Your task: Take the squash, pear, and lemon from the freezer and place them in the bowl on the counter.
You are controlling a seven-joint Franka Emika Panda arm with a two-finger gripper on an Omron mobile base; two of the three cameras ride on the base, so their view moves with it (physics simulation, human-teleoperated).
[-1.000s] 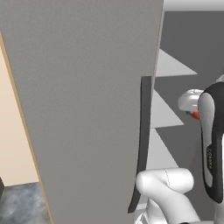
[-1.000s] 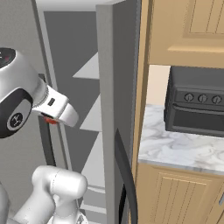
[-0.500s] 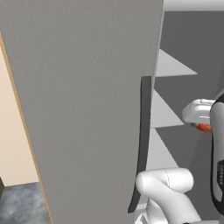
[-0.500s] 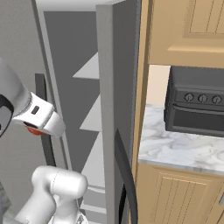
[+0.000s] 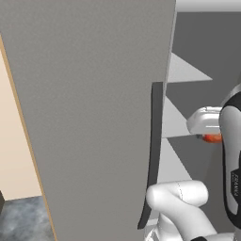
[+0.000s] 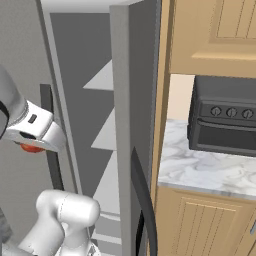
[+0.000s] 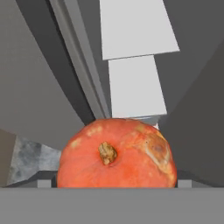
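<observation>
An orange squash (image 7: pixel 116 155) with a brown stem sits right in front of the hand camera and hides the fingertips. My gripper (image 5: pixel 207 124) is shut on the squash (image 5: pixel 212 138), holding it in the air in front of the open freezer (image 5: pixel 94 108). From the right, the same orange squash (image 6: pixel 29 148) peeks out under the white hand (image 6: pixel 35 131). The freezer's grey shelves (image 6: pixel 102 80) stand behind it. The pear, the lemon and the bowl are out of view. The counter (image 6: pixel 200 170) lies to the right of the freezer.
The broad closed door with its long dark handle (image 5: pixel 153 155) stands at the left of the arm. A second grey door with a dark curved handle (image 6: pixel 142 195) stands at the right. A dark toaster oven (image 6: pixel 225 122) sits on the counter under wooden cabinets (image 6: pixel 215 30).
The hand with the squash has dropped lower and pulled back from the freezer shelves toward the robot's body. Most of that move came in the first half second.
</observation>
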